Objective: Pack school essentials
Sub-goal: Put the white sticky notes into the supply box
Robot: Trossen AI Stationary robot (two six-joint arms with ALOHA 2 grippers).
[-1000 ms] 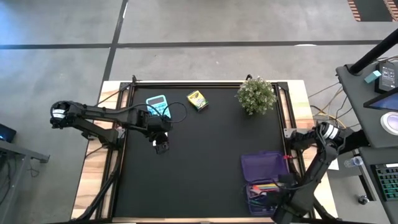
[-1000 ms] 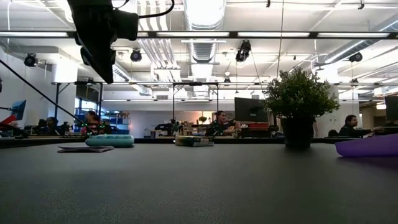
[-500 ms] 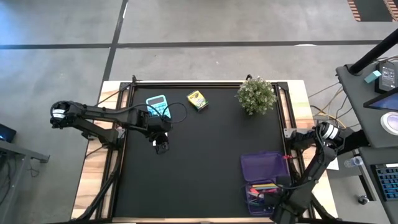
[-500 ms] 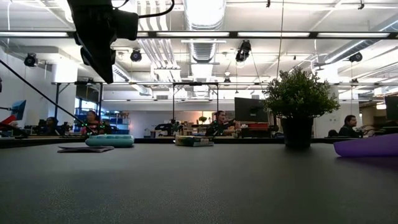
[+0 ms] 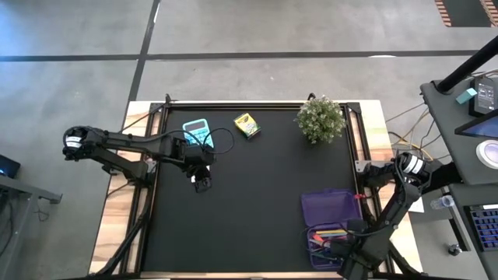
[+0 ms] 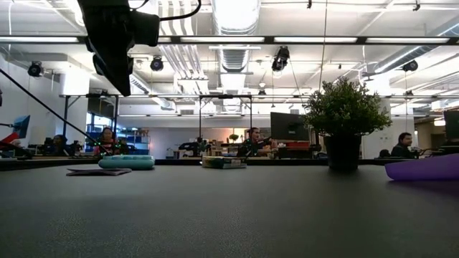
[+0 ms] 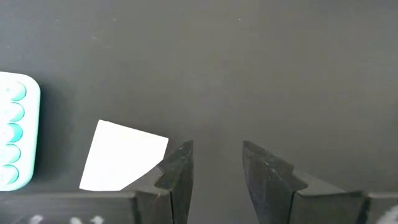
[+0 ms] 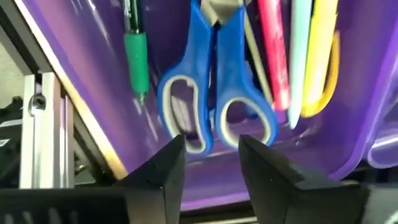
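The purple case [image 5: 333, 208] lies open at the table's near right. In it lie blue-handled scissors [image 8: 214, 74], a green pen [image 8: 134, 53] and pink, teal and yellow pens [image 8: 298, 56]. My right gripper [image 8: 211, 142] hangs open just over the scissors' handle loops, fingers pointing down, nothing between them. My left gripper [image 7: 214, 148] hovers open above the table's far left, beside the white note pad [image 7: 123, 165] and a teal calculator [image 5: 197, 132]. The yellow crayon box [image 5: 247, 124] lies flat farther right.
A bushy potted plant [image 5: 320, 119] stands at the far right, behind the case. The middle of the black mat [image 5: 257, 202] holds nothing. Metal frame rails [image 8: 37, 124] run along the table's right edge beside the case.
My right gripper has sunk a little toward the purple case. My left arm has kept still, and the case and the things in it have shifted slightly.
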